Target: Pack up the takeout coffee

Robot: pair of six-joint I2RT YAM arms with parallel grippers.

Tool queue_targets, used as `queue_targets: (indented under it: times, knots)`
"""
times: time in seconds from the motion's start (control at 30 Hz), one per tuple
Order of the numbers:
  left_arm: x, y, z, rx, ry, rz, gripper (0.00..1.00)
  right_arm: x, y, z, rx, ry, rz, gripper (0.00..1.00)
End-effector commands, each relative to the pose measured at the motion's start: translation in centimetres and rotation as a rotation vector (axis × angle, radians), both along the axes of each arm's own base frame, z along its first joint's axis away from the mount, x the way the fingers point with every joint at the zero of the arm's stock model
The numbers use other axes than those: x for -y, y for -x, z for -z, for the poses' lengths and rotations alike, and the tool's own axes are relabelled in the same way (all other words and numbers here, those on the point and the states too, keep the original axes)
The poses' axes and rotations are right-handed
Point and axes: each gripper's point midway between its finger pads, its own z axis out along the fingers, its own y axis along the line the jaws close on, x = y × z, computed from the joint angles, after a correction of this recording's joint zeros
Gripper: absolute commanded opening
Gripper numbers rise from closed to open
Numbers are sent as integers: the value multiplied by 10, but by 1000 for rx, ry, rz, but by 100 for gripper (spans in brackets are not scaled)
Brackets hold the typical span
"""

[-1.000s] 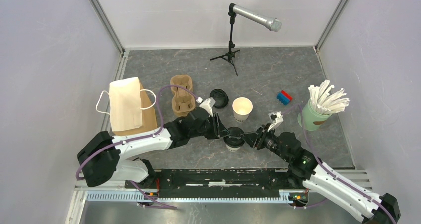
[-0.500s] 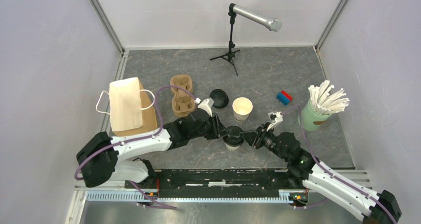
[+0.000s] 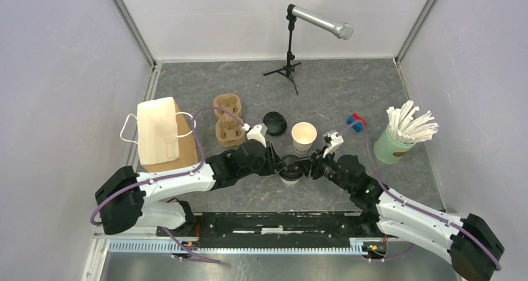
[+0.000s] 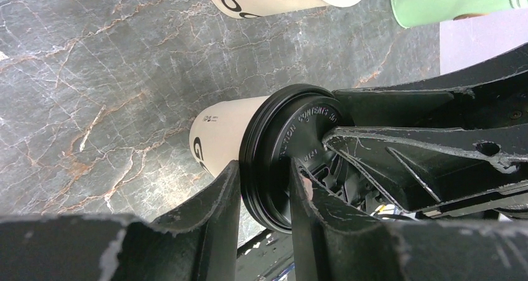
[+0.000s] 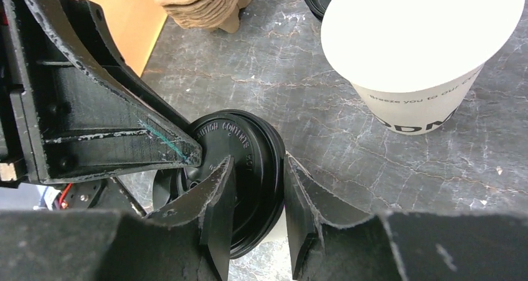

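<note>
Pale lilac walls (image 3: 50,75) enclose a grey marbled tabletop (image 3: 336,88).

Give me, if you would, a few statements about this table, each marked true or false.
1. The near cup wears a black lid. True.
2. The far cup is lidded too. False: it is open, and a loose lid lies beside it on the table.
3. The left gripper and the right gripper both grip the near cup's lid rim. True.
4. The near cup sits in the carrier. False: it stands on the table, apart from the carrier.
5. The straws lie flat on the table. False: they stand in a green cup.
</note>
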Motion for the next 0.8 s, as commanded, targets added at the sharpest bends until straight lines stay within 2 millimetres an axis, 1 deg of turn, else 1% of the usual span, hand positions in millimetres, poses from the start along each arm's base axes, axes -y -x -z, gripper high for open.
queue_targets:
  times: [0.0,0.07,0.1,0.13,0.2,0.33,0.47,0.53,0.6,0.77]
  knots:
    - [-17,40,56,-146,-174,71,38,24,36,78,-182,311,-115,37]
    - [-20,38,53,-135,-175,56,38,21,30,67,-158,310,-109,38]
    - [-21,38,50,-128,-172,53,38,18,25,56,-135,299,-102,39]
    - [-21,35,46,-119,-165,46,38,19,24,52,-135,310,-101,39]
    - [-19,33,37,-101,-152,41,39,19,15,35,-101,311,-76,43]
    - [-12,26,14,-57,-125,56,44,18,2,-4,-31,311,-48,48]
    - [-8,20,-7,-15,-115,57,47,19,-5,-31,17,317,-36,49]
    - [-10,16,-14,2,-111,45,48,18,-5,-38,34,310,-46,48]
    - [-10,13,-20,16,-105,40,48,17,-4,-39,42,307,-58,47]
    - [-7,13,-23,25,-88,57,50,11,5,-27,27,294,-114,43]
